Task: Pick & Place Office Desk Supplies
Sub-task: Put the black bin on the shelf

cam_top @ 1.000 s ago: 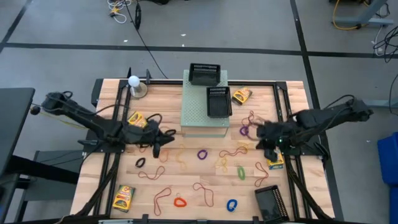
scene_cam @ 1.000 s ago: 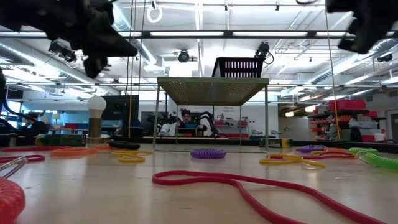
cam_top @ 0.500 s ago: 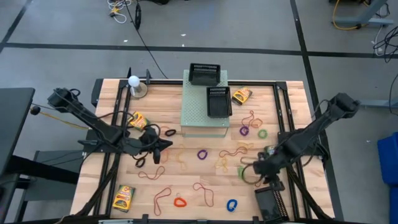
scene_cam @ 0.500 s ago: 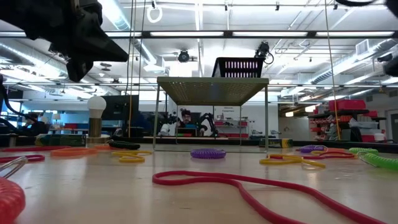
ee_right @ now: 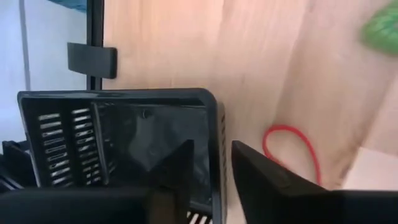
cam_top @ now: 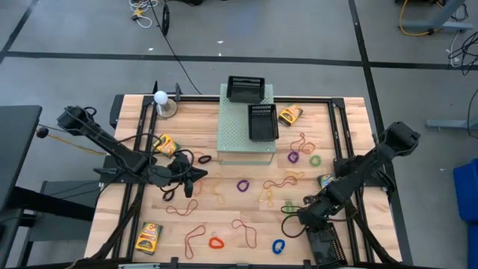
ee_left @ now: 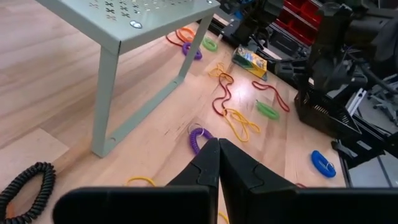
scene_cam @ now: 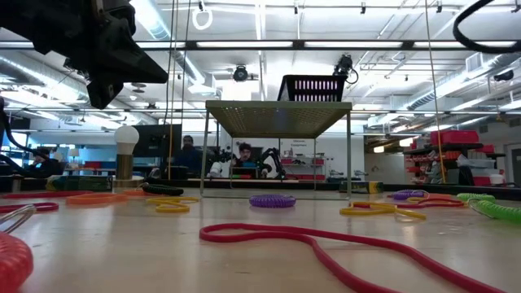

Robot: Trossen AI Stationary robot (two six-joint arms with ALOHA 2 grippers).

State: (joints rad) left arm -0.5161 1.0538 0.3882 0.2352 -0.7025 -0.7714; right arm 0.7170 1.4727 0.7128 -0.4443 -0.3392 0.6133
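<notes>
Rubber bands, small loops such as a purple loop and a blue loop, and crayon boxes lie scattered on the wooden table. My left gripper hangs shut above the table left of centre, holding nothing; the purple loop lies just beyond its fingertips. My right gripper points down at the table's near right, open, over a black mesh tray. One finger stands over the tray's inside and one outside its wall.
A pale-green perforated stand at the far middle carries two black mesh trays. A lamp stands far left. A red band and a green loop lie beside the near-right tray. More crayon boxes lie on the right.
My right gripper has swung from the table's right side toward the near edge and come down over the near-right black tray, tipping to point more steeply down. My left gripper has shifted a little and then kept still, staying shut.
</notes>
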